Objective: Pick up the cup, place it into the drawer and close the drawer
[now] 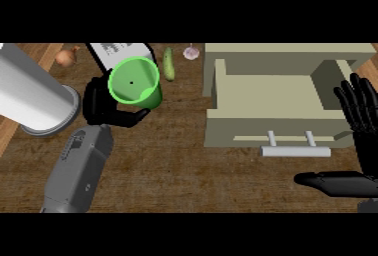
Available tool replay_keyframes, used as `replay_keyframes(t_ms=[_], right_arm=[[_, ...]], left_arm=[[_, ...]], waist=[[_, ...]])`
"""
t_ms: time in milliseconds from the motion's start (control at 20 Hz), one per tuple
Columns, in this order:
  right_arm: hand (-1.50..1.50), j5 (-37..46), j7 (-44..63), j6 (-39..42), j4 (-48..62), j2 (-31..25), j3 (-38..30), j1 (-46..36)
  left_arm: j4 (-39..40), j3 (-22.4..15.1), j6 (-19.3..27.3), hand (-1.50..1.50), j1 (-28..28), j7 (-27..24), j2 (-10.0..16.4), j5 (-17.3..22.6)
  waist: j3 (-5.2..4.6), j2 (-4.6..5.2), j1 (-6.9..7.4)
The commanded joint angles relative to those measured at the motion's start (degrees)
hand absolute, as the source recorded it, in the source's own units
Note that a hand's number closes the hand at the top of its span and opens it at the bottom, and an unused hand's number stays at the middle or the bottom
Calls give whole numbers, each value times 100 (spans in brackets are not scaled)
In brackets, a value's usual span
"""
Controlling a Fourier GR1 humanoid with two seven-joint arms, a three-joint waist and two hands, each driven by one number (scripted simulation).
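So your left hand [100, 103] has the cup [134, 80], fingers and thumb curled round its lower side, and the green rim is tipped up toward the head view so you can see right down inside it. Can't tell if it's off the counter [184, 175] or not. It sits left of the drawer [273, 128], with a strip of bare wood between the cup and the drawer's left wall. The drawer is pulled out toward you, floor showing, handle [295, 151] sticking out over its front edge. It's tight around the cup: a big grey cylinder [33, 95] is near the hand on the left, a white carton [122, 52] sits right behind the cup's far rim, and a cucumber [169, 64] lies just beside the rim on the upper right, between cup and cabinet [288, 51]. An onion [66, 56] and some garlic [191, 53] sit along the far edge, well out of the way. The most open room is the wide patch of counter in front of the drawer, nearer to you. Your right hand [362, 130] rests at the right edge by the drawer's right wall, fingers straight and spread, thumb out, holding nothing
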Motion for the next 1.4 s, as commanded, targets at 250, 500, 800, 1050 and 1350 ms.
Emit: replay_keyframes(t_ms=[250,500,800,1050,1350], right_arm=[[-150,-54,115,-57,-26,-1,-92,-118],[-150,240,-246,-113,-142,359,265,387],[-150,-193,-67,206,166,-168,-248,-88],[-150,-206,-9,159,122,-56,-125,-213],[-150,-107,-372,315,199,-147,-188,35]], left_arm=[[-1524,-641,954,150,-896,2011,-465,-91],[-1384,-1165,1643,150,-1352,2357,-472,-138],[-30,-1420,2475,150,-2634,2248,-474,60],[703,-1601,2809,150,-3315,2599,-475,525],[1294,-2401,3151,150,-3478,2413,-475,1336]], waist=[[-3,21,-37],[-5,31,-89],[-4,62,-173],[-4,67,-205],[-2,76,-273]])
